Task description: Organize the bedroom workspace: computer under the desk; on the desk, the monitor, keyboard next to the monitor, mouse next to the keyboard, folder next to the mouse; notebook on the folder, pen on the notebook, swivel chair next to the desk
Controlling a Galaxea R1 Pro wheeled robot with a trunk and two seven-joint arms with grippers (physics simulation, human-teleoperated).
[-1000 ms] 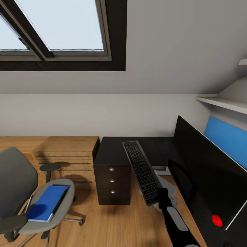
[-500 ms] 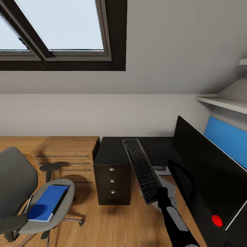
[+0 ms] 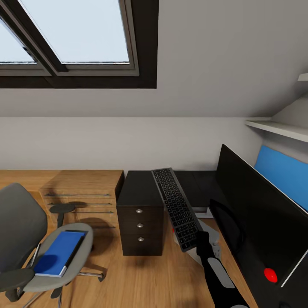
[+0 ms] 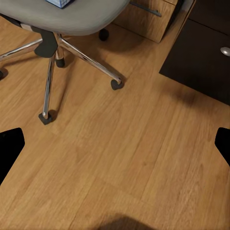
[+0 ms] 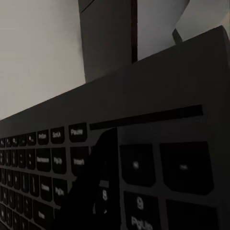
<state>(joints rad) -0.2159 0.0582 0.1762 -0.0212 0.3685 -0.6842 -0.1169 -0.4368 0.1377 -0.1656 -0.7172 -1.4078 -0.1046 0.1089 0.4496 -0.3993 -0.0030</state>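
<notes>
Black fingertips of the left gripper (image 4: 115, 146) stand wide apart over the wood floor (image 4: 124, 158), beside the swivel chair (image 3: 25, 244) that carries the blue folder (image 3: 59, 253). Farther on, the right gripper (image 3: 200, 243) clamps the keyboard's (image 3: 175, 207) near end — it slants over the counter (image 3: 141, 192), left of the monitor (image 3: 256, 222).
</notes>
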